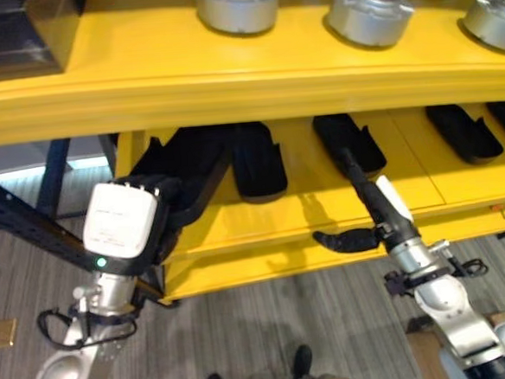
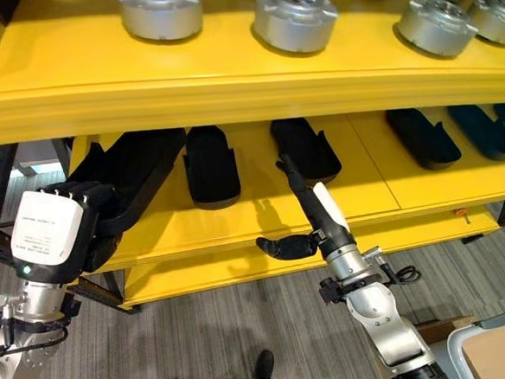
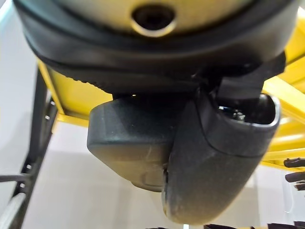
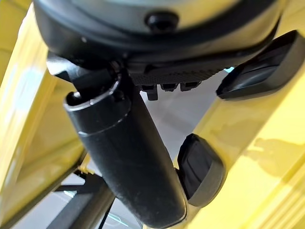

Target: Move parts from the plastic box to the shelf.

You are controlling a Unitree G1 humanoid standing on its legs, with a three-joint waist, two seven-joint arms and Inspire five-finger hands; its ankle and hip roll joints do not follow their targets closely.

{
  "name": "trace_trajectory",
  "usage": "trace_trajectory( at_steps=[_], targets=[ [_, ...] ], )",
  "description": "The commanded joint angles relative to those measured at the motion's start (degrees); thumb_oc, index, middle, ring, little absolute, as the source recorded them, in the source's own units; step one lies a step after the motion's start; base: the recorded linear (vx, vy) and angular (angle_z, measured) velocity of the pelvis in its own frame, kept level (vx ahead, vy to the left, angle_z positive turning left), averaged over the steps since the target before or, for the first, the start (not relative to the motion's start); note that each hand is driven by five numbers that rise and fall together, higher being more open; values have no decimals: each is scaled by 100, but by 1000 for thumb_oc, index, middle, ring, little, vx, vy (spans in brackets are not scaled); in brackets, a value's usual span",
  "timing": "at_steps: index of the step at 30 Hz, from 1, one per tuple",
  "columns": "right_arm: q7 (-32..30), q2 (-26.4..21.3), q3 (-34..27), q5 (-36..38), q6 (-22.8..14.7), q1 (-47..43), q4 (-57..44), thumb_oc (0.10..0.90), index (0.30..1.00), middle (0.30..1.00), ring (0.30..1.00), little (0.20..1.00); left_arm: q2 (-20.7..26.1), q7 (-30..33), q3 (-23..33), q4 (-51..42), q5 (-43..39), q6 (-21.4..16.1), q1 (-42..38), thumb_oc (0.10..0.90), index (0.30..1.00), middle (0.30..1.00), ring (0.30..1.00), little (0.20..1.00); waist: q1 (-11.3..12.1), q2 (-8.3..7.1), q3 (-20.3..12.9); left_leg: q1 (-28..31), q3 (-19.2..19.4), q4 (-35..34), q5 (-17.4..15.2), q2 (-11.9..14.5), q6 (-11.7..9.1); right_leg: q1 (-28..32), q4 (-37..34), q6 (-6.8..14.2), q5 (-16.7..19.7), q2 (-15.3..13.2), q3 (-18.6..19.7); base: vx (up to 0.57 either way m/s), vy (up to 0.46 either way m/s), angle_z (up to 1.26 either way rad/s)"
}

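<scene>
Right now my left robot hand [image 1: 162, 204] is curled round a black part [image 1: 195, 172] at the lower shelf [image 1: 408, 179]; right robot hand [image 2: 301, 195] lies flat, open. Part looks stiff, smooth; grip its near end.

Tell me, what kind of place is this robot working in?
Probably a factory or parts store: a yellow metal shelf carries round silver machined metal parts on top and long black moulded plastic parts below, over a grey wood-pattern floor.

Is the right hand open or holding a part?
Open: the right hand has straight fingers reaching under the shelf, holding nothing.
</scene>
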Motion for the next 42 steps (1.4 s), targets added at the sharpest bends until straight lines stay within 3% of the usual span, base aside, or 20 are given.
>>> trace_trajectory(
  at_steps=[1,4,7,11,16,21,30,36,37,42],
  targets=[
    [-240,-231,-344,240,-569,-366,-757,900,1000,1000,1000,1000,-1,467,392,-605,-441,-1,-596,400,300,300,300,300,-12,35,-281,5,841,422,558,228,99,145,335,445,-456,-617,15,-10,-80,32],
    [-375,-216,-392,162,-556,-282,-742,900,1000,1000,1000,1000,-12,449,353,-599,-466,-30,-661,400,300,300,300,300,-89,78,-260,-217,1530,-44,791,540,-64,328,208,522,-599,-614,-182,5,-3,67],
    [-513,-181,-408,124,-576,-288,-709,900,1000,1000,1000,1000,-25,479,205,-515,-490,-35,-895,400,300,300,300,300,-50,83,-187,-386,1562,-181,1131,615,-112,295,206,588,-441,-721,-371,-9,54,50],
    [-415,-72,-379,131,-540,-127,-683,900,1000,1000,1000,1000,-74,447,225,-604,-472,-42,-785,400,300,300,300,300,-67,140,-284,-194,1643,-330,795,434,3,369,210,673,-319,-887,-344,61,141,2],
    [-286,36,-310,124,-475,64,-691,900,1000,1000,1000,1000,57,401,190,-634,-381,-18,-770,400,300,300,300,300,-68,19,-362,-38,1822,-145,430,186,106,461,196,795,-194,-1163,-203,57,124,1],
    [-187,101,-277,89,-414,168,-709,900,1000,1000,1000,1000,188,353,220,-629,-322,29,-824,400,300,300,300,300,-101,-113,-371,39,1952,-76,281,55,168,428,217,878,-105,-1298,-81,27,70,-3],
    [-160,152,-264,16,-395,245,-733,900,1000,1000,1000,1000,161,320,86,-567,-260,113,-1020,400,300,300,300,300,-215,-213,-423,149,2095,-149,268,-4,201,327,157,923,-4,-1318,60,18,27,-12],
    [-120,139,-247,57,-370,388,-753,900,1000,1000,1000,1000,-67,305,-348,-229,-66,388,-1559,400,300,300,300,300,-364,-295,-450,286,2224,-225,284,76,174,265,174,930,-34,-1248,165,18,-16,-16],
    [-111,122,-260,126,-366,421,-747,900,1000,1000,1000,1000,-128,358,-469,24,40,571,-1837,400,300,300,300,300,-417,-332,-420,324,2280,-231,297,114,155,233,188,931,-42,-1204,208,-6,-32,-10],
    [-40,78,-323,183,-367,556,-806,900,1000,1000,1000,1000,-232,516,-383,353,176,903,-2117,400,300,300,300,300,-466,-389,-377,375,2357,-280,326,176,124,156,192,930,-26,-1135,299,-5,-25,-13]
  ],
)
